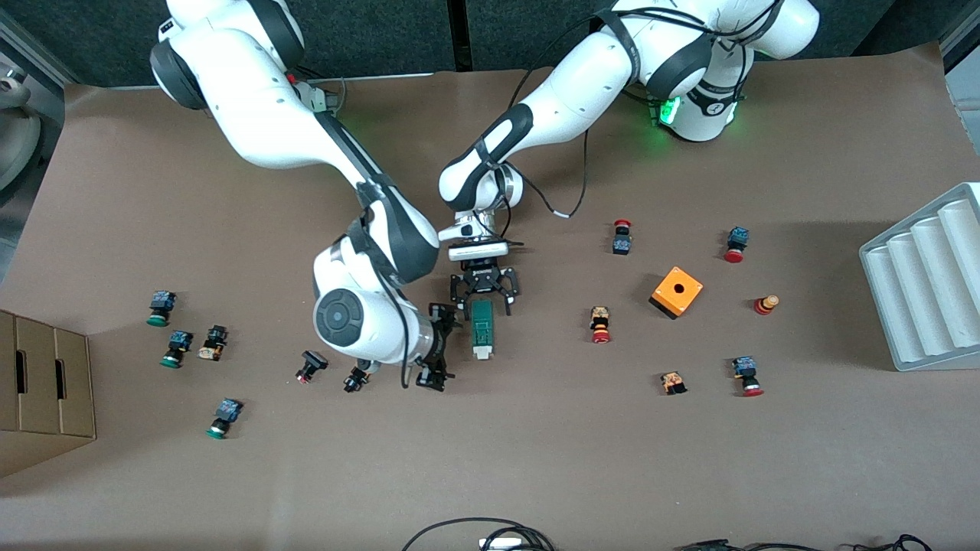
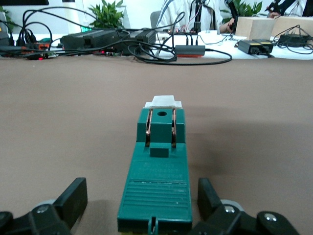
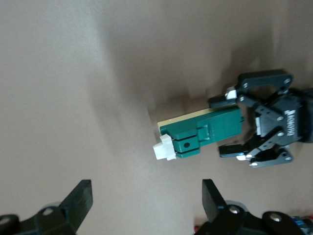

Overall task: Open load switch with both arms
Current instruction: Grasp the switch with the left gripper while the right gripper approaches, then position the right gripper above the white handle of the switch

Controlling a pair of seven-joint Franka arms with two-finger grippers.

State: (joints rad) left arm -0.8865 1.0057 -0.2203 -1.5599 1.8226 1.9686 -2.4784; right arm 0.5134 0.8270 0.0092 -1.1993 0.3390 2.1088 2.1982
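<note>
Brown paper covers the desk (image 1: 536, 459). Load switch (image 1: 481, 329) lies flat mid-desk. Left gripper (image 1: 484, 295) straddles its end farther from the front camera, fingers spread, not gripping. Right gripper (image 1: 436, 348) waits just beside it, fingers released.

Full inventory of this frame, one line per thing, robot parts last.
load switch: 1, dark green with white lever end, mid-table, lying flat.
push buttons: 12, red or green caps, scattered toward both ends.
orange cube: 1, holed top, toward the left arm's end.
grey tray: 1, ribbed, left arm's end.
cardboard box: 1, brown, right arm's end.
left gripper: open, straddling the switch's end, not clamped.
right gripper: open, beside the switch.
</note>
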